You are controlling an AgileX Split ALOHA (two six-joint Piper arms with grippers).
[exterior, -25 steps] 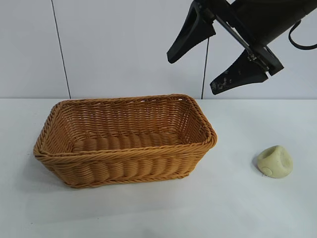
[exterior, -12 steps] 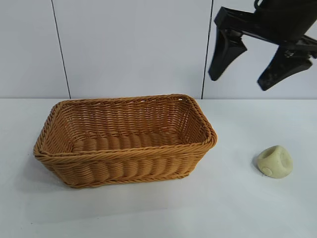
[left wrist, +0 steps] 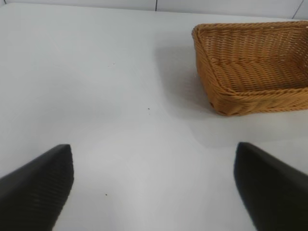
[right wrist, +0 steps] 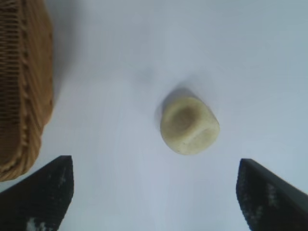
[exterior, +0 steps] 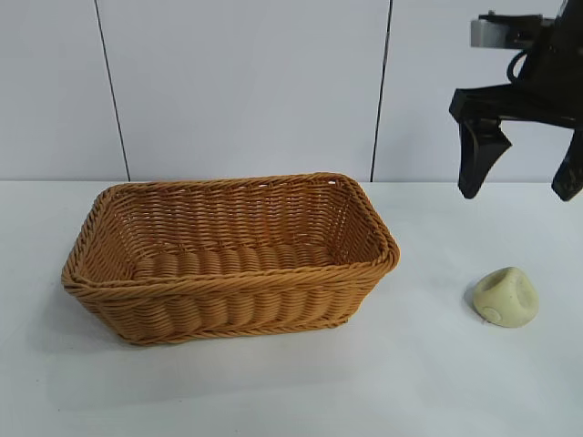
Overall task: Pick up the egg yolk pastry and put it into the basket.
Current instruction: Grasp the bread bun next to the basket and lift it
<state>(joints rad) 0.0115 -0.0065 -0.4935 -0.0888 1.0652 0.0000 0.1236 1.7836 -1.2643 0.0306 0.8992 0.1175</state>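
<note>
Two sets of fingers are mine, and both stand spread wide with nothing between them. My left fingers (left wrist: 154, 187) hang high over the bare white bench (left wrist: 96, 96), pointing forward and a little down; only their two dark tips show, in the left wrist view. The basket (left wrist: 250, 72) sits ahead of them and off toward the right-hand tip, well apart from both, its near corner turned my way.

In the exterior view the basket (exterior: 228, 259) rests on the bench (exterior: 437, 382) left of centre, woven orange-brown with flared sides and a braided rim. Nothing lies inside it that I can see.

Further right, my right fingers (exterior: 521, 182) hang in the air and point nearly straight down. One dark tip shows whole; the other is cut by the edge of the view. The egg yolk pastry (exterior: 506, 297) lies on the bench below them, roughly under the gap and clear of both tips. It is a small pale yellow lump, well apart from the basket's right end.

From my right wrist, the pastry (right wrist: 189, 125) sits between the two tips (right wrist: 154, 192) and ahead of them, untouched, with one end of the basket (right wrist: 21, 86) off beyond one tip.
</note>
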